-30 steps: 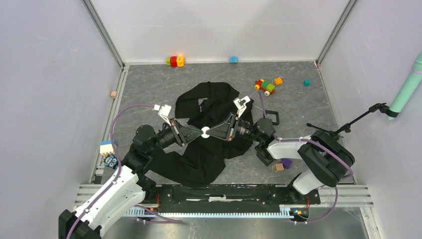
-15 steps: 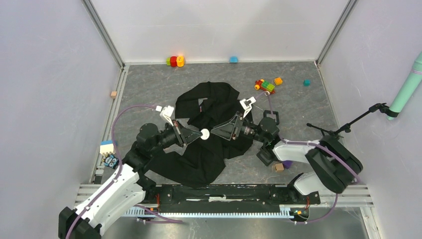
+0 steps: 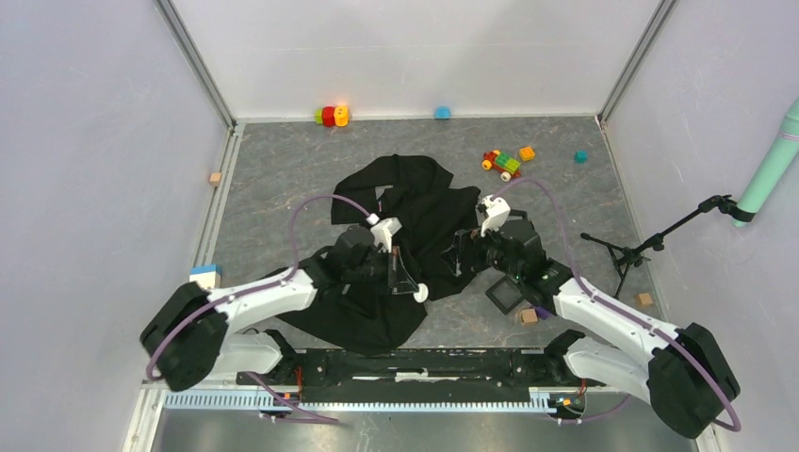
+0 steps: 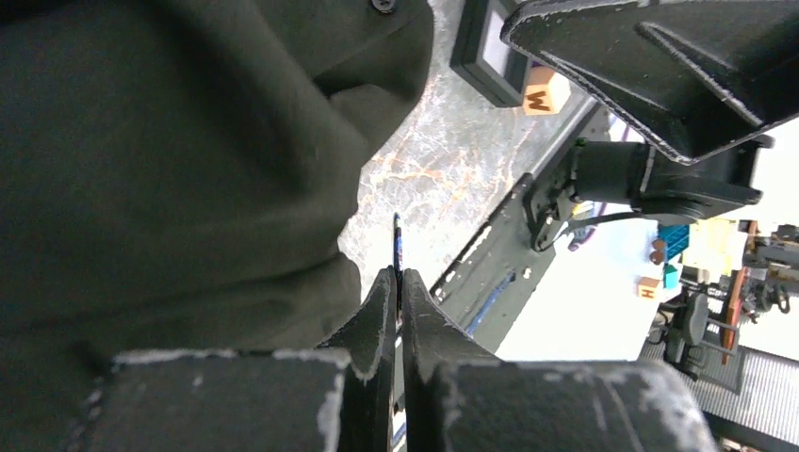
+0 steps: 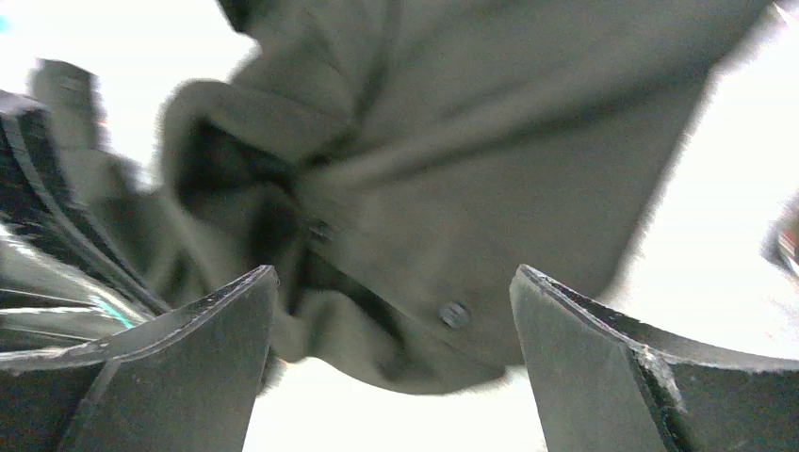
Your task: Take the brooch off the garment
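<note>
Left gripper (image 4: pixel 397 282): its fingers are pressing together on the tiny pale round brooch (image 3: pixel 421 293), which is showing only as a thin bluish sliver, edge-on, in the left wrist view.
Brooch's place: it is sitting at the fingertips just off the hem of the large black cloth garment (image 3: pixel 415 202), toward the near edge of the tabletop; whether it is touching the cloth cannot be told.
Right gripper (image 5: pixel 394 275): its fingers are standing wide apart around nothing, hovering at the garment's right side; its own view is coming out badly blurred.
Garment: it is lying crumpled mid-table, with both arms covering part of it.
Half-hidden: a black square frame (image 3: pixel 502 298) and a small wooden letter block (image 3: pixel 528 316) are lying beside the right arm; the left wrist view is cutting the frame off.
</note>
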Robot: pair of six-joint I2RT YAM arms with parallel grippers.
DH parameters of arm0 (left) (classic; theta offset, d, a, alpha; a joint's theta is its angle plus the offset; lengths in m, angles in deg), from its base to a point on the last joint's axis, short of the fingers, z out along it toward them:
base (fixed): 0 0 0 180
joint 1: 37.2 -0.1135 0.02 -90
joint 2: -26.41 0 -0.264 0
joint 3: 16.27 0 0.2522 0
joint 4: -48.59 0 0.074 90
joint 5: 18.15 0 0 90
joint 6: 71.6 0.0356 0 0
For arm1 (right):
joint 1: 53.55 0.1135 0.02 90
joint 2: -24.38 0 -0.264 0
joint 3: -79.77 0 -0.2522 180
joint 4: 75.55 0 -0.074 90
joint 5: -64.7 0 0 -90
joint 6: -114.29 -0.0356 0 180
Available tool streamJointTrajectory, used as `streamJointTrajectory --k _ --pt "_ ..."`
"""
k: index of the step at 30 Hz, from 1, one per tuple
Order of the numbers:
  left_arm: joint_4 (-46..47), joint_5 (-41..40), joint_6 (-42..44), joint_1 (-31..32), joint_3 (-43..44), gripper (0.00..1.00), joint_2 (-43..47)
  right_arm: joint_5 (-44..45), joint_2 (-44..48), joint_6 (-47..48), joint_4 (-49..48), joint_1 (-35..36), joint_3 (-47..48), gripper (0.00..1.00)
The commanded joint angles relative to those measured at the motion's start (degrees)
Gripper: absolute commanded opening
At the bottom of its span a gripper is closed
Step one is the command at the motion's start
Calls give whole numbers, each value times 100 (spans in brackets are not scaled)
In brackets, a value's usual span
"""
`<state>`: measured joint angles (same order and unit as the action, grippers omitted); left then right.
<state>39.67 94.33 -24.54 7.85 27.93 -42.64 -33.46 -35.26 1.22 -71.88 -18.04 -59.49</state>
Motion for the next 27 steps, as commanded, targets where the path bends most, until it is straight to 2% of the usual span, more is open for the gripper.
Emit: streamJointTrajectory --k 1,5,9,11,13,14,16,22,27 --pt "290 -247 389 117 534 2 -867 1201 402 552 1788 -251 155 98" --pt "421 -807 155 -175 808 2 -1905 1031 781 523 2018 -887 -224 98" --pt "807 -571 -309 -1744 874 2 -2655 386 985 523 2062 -1788 -509 98" --pt "818 -1104 -433 -2406 815 2 -2618 -21 1001 533 1993 -2151 -630 98" --pt "716 -1821 -469 -2710 730 2 -2277 -313 898 598 1967 -2353 -713 98" --pt "675 -2150 -432 -2735 706 2 -2082 -397 838 631 1967 -2417 -731 98" --pt "720 -2204 -238 -2724 741 2 -1691 -562 718 734 1950 -2452 -776 98" --pt "545 -1008 314 -2526 1088 2 -1002 -1636 454 940 1806 -2422 -938 98" --pt "88 -827 900 -2096 1099 2 -361 -872 567 852 1978 -1740 -948 98"
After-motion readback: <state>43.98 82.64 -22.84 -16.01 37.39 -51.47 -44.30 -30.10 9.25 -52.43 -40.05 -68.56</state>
